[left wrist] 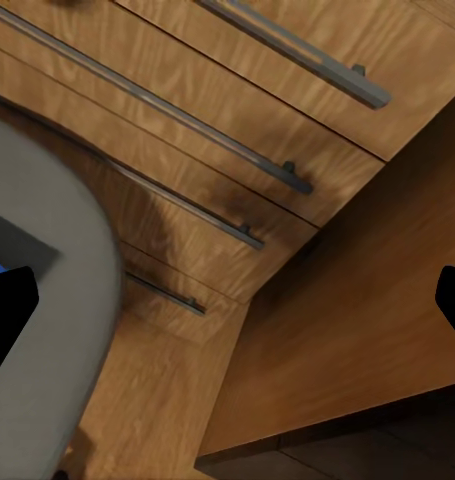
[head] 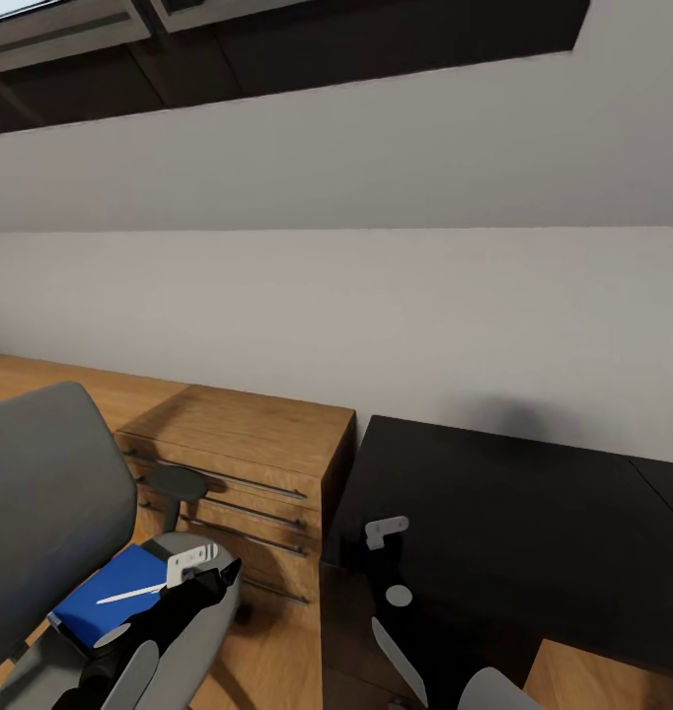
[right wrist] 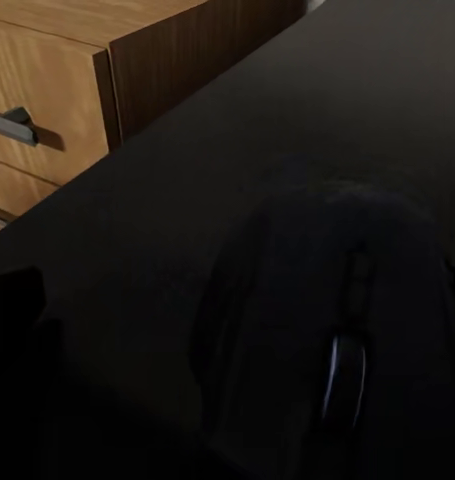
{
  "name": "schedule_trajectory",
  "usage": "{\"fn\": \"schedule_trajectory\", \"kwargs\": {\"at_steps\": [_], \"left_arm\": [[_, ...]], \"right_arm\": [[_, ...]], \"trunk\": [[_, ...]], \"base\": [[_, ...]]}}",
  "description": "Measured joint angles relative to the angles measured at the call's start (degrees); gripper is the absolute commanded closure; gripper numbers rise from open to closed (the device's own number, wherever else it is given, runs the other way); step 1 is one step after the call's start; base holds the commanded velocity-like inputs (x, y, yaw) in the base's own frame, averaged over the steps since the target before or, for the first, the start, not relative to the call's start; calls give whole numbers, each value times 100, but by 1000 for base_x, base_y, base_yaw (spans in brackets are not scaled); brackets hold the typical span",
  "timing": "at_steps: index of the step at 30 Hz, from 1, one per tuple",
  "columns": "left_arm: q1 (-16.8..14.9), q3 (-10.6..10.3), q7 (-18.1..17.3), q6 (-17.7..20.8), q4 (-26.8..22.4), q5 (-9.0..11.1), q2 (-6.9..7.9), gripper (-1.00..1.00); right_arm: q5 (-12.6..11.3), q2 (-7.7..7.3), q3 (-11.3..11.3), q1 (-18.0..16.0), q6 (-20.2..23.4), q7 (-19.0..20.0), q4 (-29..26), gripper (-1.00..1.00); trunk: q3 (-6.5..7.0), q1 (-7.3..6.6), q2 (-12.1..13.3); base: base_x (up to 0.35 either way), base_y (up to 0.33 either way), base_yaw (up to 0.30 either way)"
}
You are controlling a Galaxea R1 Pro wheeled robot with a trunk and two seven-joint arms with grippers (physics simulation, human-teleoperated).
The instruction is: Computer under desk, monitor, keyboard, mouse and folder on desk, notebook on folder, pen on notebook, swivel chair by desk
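Head view: left claw (head: 210, 575) reaches over the swivel chair (head: 40, 503).

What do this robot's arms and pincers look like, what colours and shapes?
In the head view, the left arm is black with rounded pale grey shells and a small white bracket near the left pincer. The right arm looks dark, with pale grey curved panels, a round grey disc and a white bracket near its end. In the left wrist view the fingertips are plain black. No cables show.

Head view high, facing forward-down toward light wooden drawer cabinet (head: 240, 463) and long black desk (head: 514, 513); wrist views close, sharing that cabinet (left wrist: 237, 150) (right wrist: 57, 90).
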Motion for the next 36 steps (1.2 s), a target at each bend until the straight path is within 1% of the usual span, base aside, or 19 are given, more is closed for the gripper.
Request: {"fn": "schedule_trajectory", "kwargs": {"at_steps": [9, 22, 25, 29, 32, 36], "left_arm": [[0, 0, 0, 0, 0, 0, 5, -100], [0, -3, 0, 0, 6, 0, -2, -100], [0, -3, 6, -3, 17, -5, -3, -100], [0, -3, 8, -15, 48, -8, -4, -100], [0, -3, 13, -26, 116, -11, -12, -100], [0, -3, 15, -33, 167, -33, -22, -100]], "right_arm": [[0, -8, 0, 2, -1, -1, -4, -100], [1, -25, -12, 1, -26, -39, -70, -100], [1, -26, -17, 1, -117, -59, -82, -100], [-2, -26, -36, 1, -140, -93, -213, -100], [-18, -32, -56, 1, -31, -200, -402, -100], [-52, -38, -92, 0, 398, -619, -834, -100]], "trunk": [[0, 0, 0], [233, -285, 520], [287, -351, 640], [359, -439, 801], [413, -505, 921], [485, -593, 1082]], "base": [[0, 0, 0], [0, 0, 0], [0, 0, 0], [0, 0, 0], [0, 0, 0], [0, 0, 0]]}}
